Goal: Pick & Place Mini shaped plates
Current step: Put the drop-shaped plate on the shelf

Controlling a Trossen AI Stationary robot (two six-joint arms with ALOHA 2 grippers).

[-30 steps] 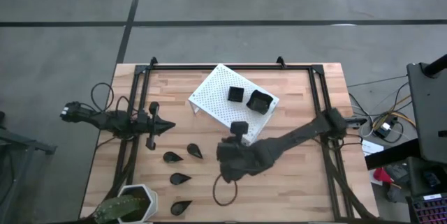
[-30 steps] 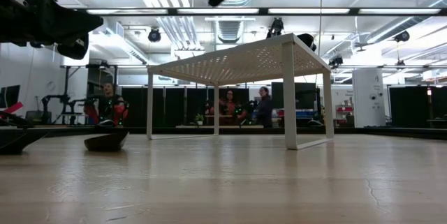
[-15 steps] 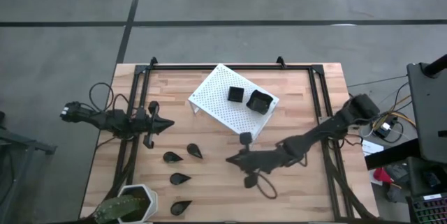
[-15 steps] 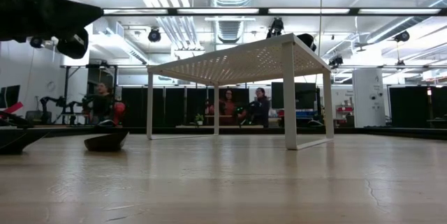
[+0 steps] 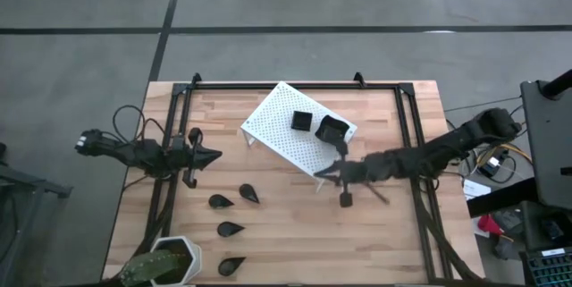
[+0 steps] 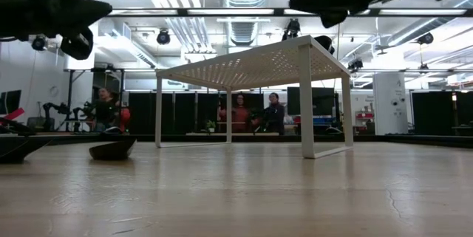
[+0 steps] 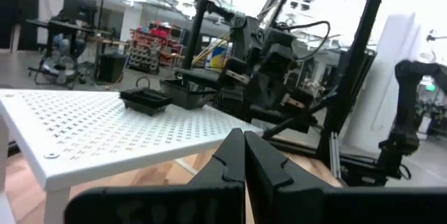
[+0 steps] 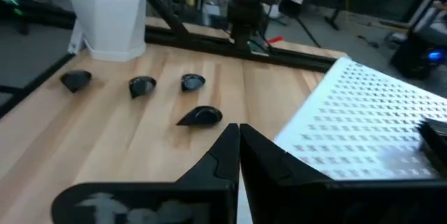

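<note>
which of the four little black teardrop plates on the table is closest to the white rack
The teardrop plate farthest from the plant pot and closest to the white rack. The other three lie farther off: one just beside it, one behind, and one beside the pot.

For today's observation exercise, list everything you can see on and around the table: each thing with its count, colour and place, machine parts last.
Teardrop plates: four, black, on the wood between rack and plant pot.
Square plates: two, black, side by side on top of the rack.
Rack: one, white, perforated, toward the table's far edge.
Plant pot: one, white, near left corner, green plant inside.
Table: one, light wood, black frame.
People: several, in the room beyond the table.
Left end effector: shut, empty, left of rack.
Right end effector: shut, empty, by the rack's near edge.
</note>
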